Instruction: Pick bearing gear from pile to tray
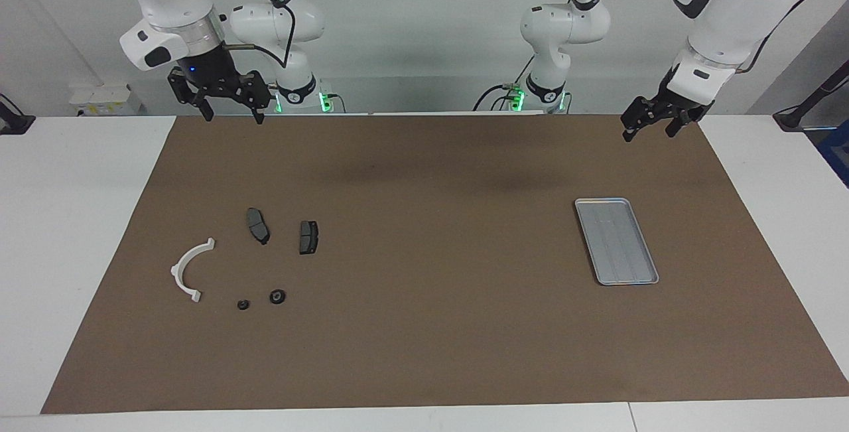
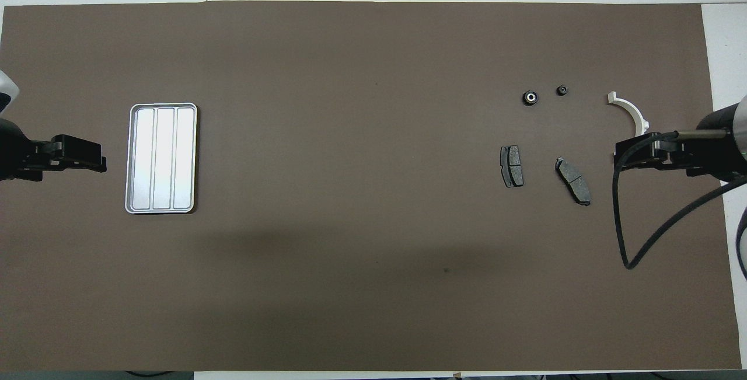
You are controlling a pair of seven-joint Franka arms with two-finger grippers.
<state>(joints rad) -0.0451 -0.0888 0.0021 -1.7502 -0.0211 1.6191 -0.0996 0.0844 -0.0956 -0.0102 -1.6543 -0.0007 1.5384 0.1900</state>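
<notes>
Brown mat | tray bare | bearing gear beside white bracket | left gripper, right gripper raised, fingers spread, holding nothing

Right gripper covering one end of white bracket in overhead view. Both arms getting cut off by side edges in overhead view; upper links running out top edge in facing view. Two small black round parts, at 12 o'clock from brake pads, looking too small to tell bearing from gear. Cable loop running out at 3 o'clock edge. Tray floor ribs barely showing in facing view.
</notes>
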